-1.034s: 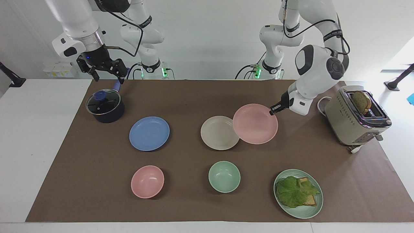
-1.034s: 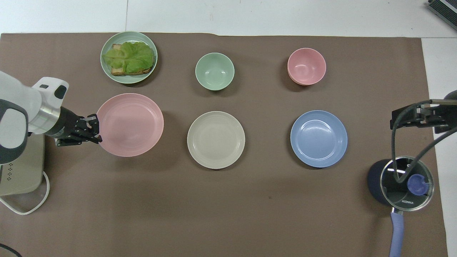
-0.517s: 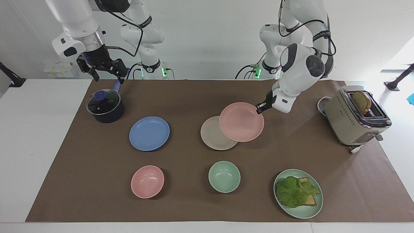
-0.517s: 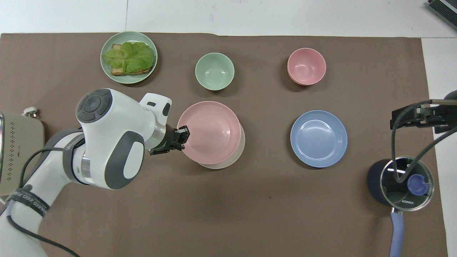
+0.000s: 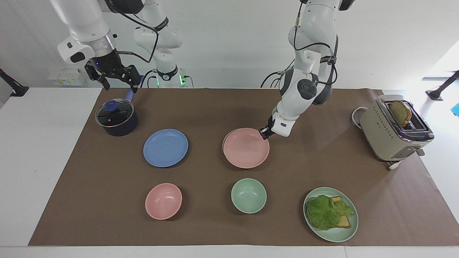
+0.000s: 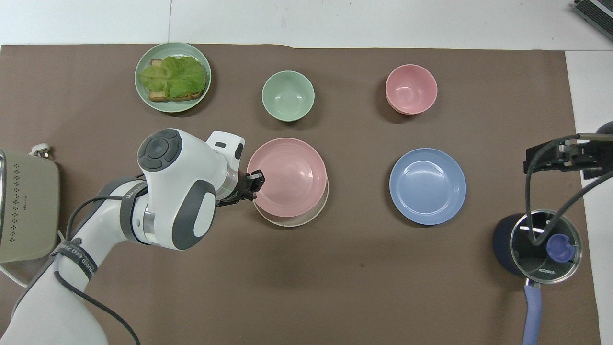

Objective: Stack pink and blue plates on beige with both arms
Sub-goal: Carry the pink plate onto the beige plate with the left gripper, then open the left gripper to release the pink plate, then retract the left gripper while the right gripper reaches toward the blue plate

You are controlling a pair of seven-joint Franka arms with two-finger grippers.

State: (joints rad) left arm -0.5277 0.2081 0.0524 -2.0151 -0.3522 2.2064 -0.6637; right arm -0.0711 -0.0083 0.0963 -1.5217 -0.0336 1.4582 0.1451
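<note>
The right gripper (image 5: 114,80) waits with fingers spread wide and empty, up at twelve o'clock of the lidded pot (image 5: 116,118) in the facing view. The blue plate (image 5: 165,147) lies bare on the table (image 5: 43,161), probably this arm's job. The pink plate (image 5: 246,148) sits almost squarely over the beige plate (image 6: 289,222) – only a crescent of beige shows. The left gripper (image 5: 265,133) has its fingers narrow on the pink rim at two o'clock, a low edge grip that suits laying it flat. A toaster (image 5: 392,129) stands by.

Count: four plates – one a green plate (image 5: 346,233) with food – two bowls, one pot, one toaster.
</note>
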